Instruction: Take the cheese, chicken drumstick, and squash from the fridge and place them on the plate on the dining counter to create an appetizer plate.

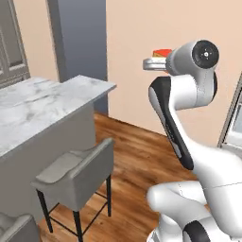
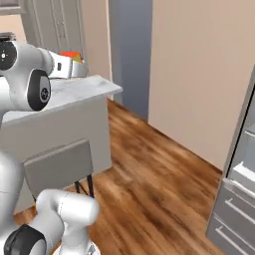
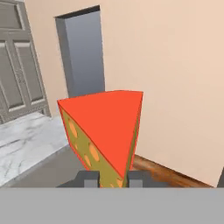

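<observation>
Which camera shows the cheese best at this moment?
The hand view: the cheese sits close up, orange rind and hole marks plain, pinched between the gripper tips. The left and right base views show just a small orange-red bit beyond the arm.

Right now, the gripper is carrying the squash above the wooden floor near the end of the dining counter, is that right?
Not quite: the gripper is shut on the cheese, a wedge with an orange face and yellow, hole-marked sides, as the hand view shows. The rest holds: it is above the wooden floor, near the end of the dining counter.

base views flank arm, share dining counter (image 1: pixel 42 104), hand view close
</observation>
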You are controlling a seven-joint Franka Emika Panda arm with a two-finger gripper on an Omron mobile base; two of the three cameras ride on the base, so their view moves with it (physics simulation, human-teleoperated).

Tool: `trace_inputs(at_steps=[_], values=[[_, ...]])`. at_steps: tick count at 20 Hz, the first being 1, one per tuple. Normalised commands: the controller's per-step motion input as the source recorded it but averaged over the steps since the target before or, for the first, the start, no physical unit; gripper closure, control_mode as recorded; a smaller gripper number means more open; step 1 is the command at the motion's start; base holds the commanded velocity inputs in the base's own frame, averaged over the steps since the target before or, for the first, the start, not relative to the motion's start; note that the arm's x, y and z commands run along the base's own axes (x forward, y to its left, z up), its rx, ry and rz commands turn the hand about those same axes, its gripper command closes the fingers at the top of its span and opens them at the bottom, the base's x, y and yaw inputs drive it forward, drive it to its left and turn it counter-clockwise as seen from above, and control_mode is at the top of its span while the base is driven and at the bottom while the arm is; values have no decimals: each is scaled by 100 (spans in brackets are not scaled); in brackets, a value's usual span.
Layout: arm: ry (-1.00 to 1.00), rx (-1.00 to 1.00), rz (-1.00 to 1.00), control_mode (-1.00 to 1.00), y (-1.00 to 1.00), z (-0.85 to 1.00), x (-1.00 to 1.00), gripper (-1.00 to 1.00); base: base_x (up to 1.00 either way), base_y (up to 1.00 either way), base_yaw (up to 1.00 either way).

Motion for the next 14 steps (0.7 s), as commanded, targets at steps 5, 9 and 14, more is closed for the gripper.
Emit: trace_inputs(at_steps=[5,9,14], values=[[0,0,0,100,0,0,0,100,-23,29,81],[0,0,0,100,0,0,0,100,-19,41,76],[0,0,0,100,0,0,0,100,-3,56,69]])
